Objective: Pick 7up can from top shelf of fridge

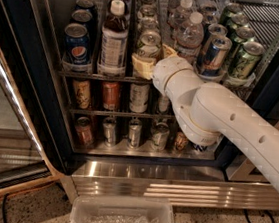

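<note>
Single arm reaching into the open fridge. The gripper sat at the front of the top shelf, pressed close about the lower body of the 7up can, the foremost can of its lane. Whether the gripper had closed on the can could not be told; the can stood upright on the shelf rack.

Risks, as judged: if the hold was shallow or off-centre, the can could slip or tip on withdrawal and catch on the front rail directly beneath the gripper. A sideways pull could knock the dark bottle just beside the gripper on its left, or the water bottle just beside it on its right. The cans queued directly behind the gripper might shift once the front can left.

Clearance: both flanks were tight, bounded by the lane dividers and neighbouring drinks; the Pepsi can stood further left, and the green cans further right. Open room lay only toward the arm, back out through the doorway, with the glass door swung well aside on the left.
</note>
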Robot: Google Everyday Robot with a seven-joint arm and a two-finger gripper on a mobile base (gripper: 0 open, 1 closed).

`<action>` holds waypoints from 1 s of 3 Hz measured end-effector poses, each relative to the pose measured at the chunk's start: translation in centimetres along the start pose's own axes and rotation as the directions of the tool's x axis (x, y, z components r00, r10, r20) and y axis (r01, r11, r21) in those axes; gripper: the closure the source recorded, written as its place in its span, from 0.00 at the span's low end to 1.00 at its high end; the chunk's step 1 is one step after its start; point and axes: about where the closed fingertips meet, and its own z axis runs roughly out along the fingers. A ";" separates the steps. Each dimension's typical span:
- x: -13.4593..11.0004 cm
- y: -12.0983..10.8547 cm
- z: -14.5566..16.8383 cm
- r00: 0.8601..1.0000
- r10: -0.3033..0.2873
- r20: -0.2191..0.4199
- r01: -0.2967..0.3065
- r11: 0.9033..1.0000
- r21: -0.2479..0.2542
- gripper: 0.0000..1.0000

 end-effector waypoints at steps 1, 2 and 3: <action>-1.9 -0.2 0.3 1.000 0.005 0.025 -0.005 1.000 -0.024 1.00; -5.1 -1.1 0.6 0.998 0.013 0.066 -0.011 0.999 -0.035 1.00; -5.1 -1.1 0.6 0.998 0.013 0.066 -0.011 0.999 -0.035 1.00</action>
